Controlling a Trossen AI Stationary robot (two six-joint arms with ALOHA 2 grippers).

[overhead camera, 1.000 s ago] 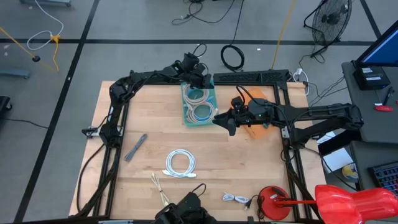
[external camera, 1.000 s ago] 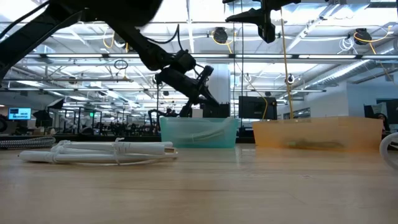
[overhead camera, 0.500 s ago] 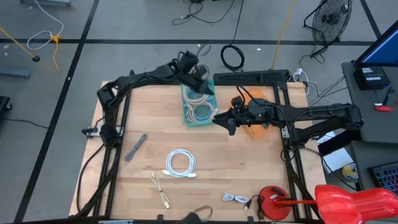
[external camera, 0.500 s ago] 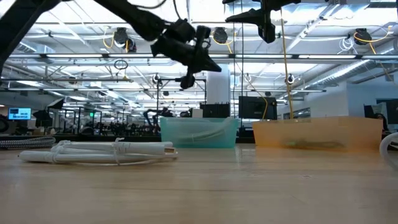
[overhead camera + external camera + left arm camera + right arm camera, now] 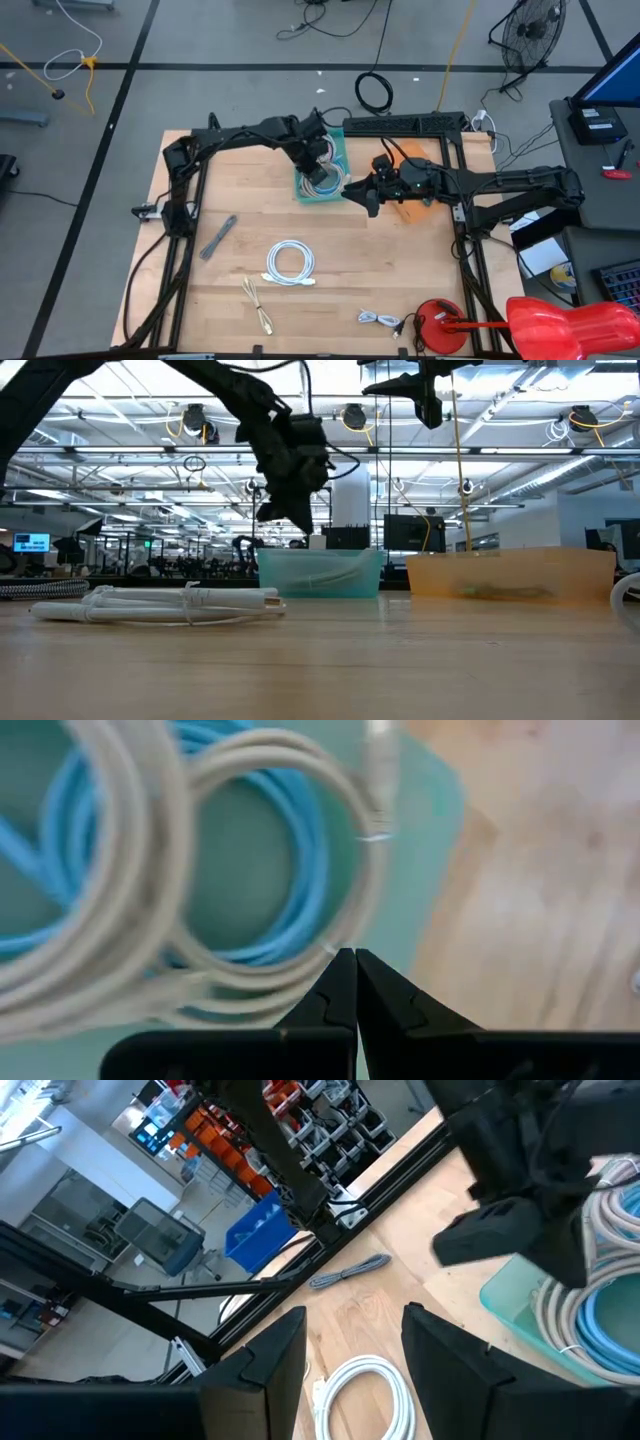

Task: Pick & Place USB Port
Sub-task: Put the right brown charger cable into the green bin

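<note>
The left gripper (image 5: 354,982) has swung back over the teal bin (image 5: 338,150), jaws shut and empty above coiled cables (image 5: 200,900). The right gripper (image 5: 362,196) waits, jaws open. White cable (image 5: 290,263) remains on the surface (image 5: 250,210).

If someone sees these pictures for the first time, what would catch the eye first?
The teal bin at the table's far middle, holding coiled blue and grey cables, with the left gripper above it, fingers shut. Beside it, the right gripper hangs with open fingers by the orange bin. A white coiled cable lies nearer the front.

Wood table (image 5: 250,220), translucent plastic bins (image 5: 320,572)
</note>
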